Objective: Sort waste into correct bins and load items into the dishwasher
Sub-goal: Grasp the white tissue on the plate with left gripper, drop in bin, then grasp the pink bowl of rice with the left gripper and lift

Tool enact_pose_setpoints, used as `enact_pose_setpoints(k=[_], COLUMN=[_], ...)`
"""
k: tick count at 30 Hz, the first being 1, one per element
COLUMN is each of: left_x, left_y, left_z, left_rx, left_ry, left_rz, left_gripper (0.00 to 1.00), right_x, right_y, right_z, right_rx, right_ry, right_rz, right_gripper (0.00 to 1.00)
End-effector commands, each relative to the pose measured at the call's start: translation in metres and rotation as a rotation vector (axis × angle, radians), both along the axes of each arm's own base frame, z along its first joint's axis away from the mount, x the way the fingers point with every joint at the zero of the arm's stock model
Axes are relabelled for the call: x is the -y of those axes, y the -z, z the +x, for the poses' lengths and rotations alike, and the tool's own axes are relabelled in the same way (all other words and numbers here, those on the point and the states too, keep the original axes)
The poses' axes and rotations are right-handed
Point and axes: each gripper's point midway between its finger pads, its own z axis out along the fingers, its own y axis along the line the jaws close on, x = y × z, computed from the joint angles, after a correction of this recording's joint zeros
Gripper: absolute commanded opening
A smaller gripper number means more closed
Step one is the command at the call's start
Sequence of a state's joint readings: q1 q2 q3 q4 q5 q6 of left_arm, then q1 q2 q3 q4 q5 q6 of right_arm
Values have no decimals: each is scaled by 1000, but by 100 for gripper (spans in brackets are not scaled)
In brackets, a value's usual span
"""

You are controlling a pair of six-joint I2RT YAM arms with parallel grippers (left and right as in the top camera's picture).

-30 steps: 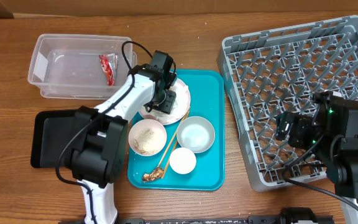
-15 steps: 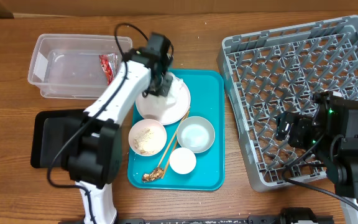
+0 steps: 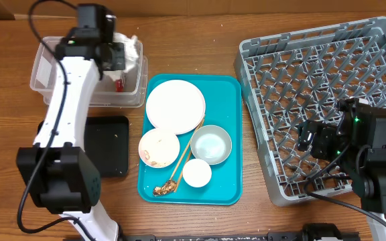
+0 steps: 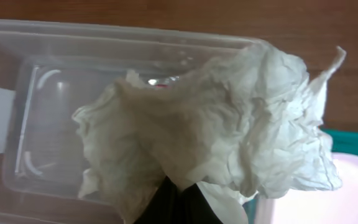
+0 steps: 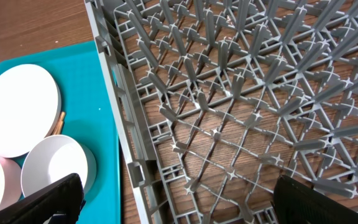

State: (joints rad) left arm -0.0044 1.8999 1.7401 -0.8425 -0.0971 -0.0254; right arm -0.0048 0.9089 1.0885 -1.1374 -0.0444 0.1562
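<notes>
the left gripper (image 4: pixel 176 202) clamps the crumpled white paper (image 4: pixel 229 124) above the clear tub (image 4: pixel 17 168), while the right gripper (image 5: pixel 182 202) hangs spread wide over the grey dish rack (image 5: pixel 229 93).

Brown wooden tabletop (image 3: pixel 200 40) (grain running sideways), evenly lit, soft faint shadows

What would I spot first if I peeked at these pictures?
Probably the crumpled white paper, pinched in the left gripper above the clear tub at the back left. Next, the big grey dish rack on the right, with nothing in it, and the teal tray of white dishes in the middle.
</notes>
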Motion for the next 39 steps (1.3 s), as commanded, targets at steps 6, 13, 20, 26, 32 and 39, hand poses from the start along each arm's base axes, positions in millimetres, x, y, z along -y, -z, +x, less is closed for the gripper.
enact_pose_setpoints(k=[6,13,20,26,32,39], left_x=[-18,-17,-1,27,62,97], left_y=[2,6,17,29,38,41], left_z=[3,-2,-20,-50,-91,-135], left_rx=[8,-19,-106,-236,-404,-565], left_ry=[-42,-41,2,35,66,91], left_rz=[3,2,-63,-130,-170,-155], left_gripper=[41,63,68,77,79,78], right_x=[1,1,1,1,1,1], right_y=[-15,-15,-15,-15,-14,-14], right_z=[3,2,2,2,2,2], right_rx=[46,45,45,45,45,44], right_ry=[-2,-2,-2,-2,-2,-2], right_rz=[-12,-12,-12,-12,-12,-12], right_gripper=[100,100,100,100,100,100])
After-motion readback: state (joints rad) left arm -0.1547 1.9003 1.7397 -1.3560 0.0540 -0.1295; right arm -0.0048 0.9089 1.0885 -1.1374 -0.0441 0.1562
